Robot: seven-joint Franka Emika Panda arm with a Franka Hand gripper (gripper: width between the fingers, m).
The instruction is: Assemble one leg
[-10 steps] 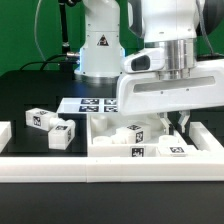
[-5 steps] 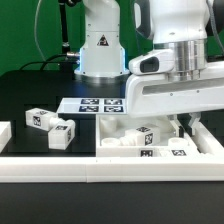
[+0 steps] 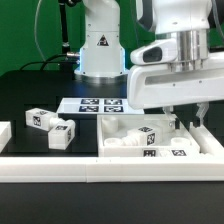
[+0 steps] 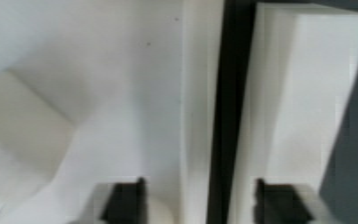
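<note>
Two legs (image 3: 40, 119) (image 3: 62, 134), small white blocks with square tags, lie on the black table at the exterior view's left. Another tagged leg lies inside the large white tray-shaped part (image 3: 112, 125). My gripper (image 3: 188, 122) hangs low over the tray's right end. In the wrist view my gripper (image 4: 202, 200) is open. Its black fingertips (image 4: 126, 200) stand apart on either side of a thin white upright wall (image 4: 199, 100), with a gap on each side. No leg is between them.
The marker board (image 3: 95, 104) lies behind the tray near the robot base (image 3: 100, 50). A long white rail (image 3: 100, 172) runs along the table's front edge, with a white block (image 3: 4, 133) at the far left.
My arm has moved toward the exterior view's right, and the tray-shaped part has slid right along with it. The two legs at the left have not moved.
</note>
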